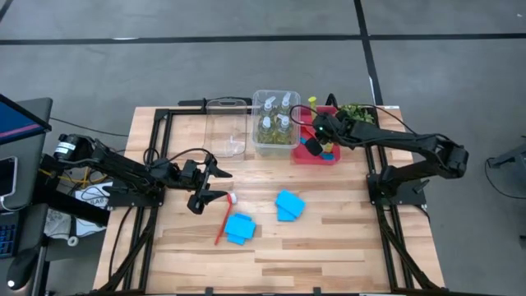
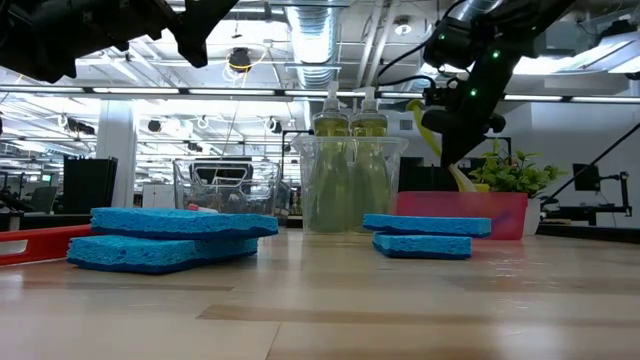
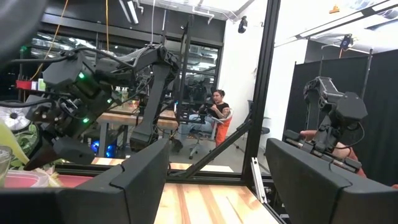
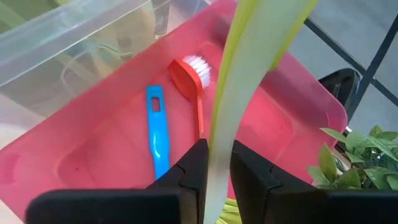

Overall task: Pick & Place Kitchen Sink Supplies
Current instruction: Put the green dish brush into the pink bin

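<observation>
My right gripper (image 1: 319,134) is shut on a yellow-green brush (image 4: 231,93) above the red bin (image 1: 327,156), which holds a blue brush (image 4: 157,132) and a red brush (image 4: 194,84). My left gripper (image 1: 209,187) is open and empty above the table, near a red brush (image 1: 223,220) that lies flat on the wood. Two stacks of blue sponges (image 1: 240,228) (image 1: 289,205) lie on the table; they also show in the low view (image 2: 170,236) (image 2: 426,234). Bottles of yellow-green liquid (image 1: 275,122) stand in a clear bin. My right gripper pinches the yellow-green brush's flat handle (image 4: 219,163) between its two fingers (image 4: 194,169), which lie across the handle. The brush is lifted clear over the red bin and is tilted, its lower end (image 2: 458,178) hanging toward the bin.
An empty clear bin (image 1: 228,127) stands left of the bottle bin at the table's far edge. A small green plant (image 1: 358,112) stands right of the red bin, close to my right arm. Bare wood lies along the near edge.
</observation>
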Tool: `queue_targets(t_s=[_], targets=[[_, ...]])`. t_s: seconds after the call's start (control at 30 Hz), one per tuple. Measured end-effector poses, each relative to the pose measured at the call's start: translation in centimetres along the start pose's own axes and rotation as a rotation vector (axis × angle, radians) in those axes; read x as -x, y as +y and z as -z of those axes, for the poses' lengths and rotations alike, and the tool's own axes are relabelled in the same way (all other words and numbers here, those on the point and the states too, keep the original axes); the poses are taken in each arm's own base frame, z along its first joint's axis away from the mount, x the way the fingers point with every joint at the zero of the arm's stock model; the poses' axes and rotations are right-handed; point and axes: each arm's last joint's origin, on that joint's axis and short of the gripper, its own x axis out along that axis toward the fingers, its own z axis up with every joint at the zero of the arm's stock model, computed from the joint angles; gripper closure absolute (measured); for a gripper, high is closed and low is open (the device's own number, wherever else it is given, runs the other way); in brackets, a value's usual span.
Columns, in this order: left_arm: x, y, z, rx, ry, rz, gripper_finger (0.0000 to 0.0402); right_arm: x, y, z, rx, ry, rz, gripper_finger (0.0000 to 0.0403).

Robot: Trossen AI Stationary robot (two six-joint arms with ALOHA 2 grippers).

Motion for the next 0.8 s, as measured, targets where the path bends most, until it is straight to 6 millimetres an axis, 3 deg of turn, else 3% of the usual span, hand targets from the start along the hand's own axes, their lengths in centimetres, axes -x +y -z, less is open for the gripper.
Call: queue_targets(t_s=[0.5, 0.8], targets=[[0.0, 0.01, 0.0, 0.0, 0.0, 0.0, 0.0131, 0.03, 0.05, -0.02, 0.0, -0.005, 0.003, 0.0232], [0.0, 0.01, 0.0, 0.0, 0.0, 0.0, 0.0131, 0.04, 0.05, -0.02, 0.0, -0.006, 0.004, 0.0202]])
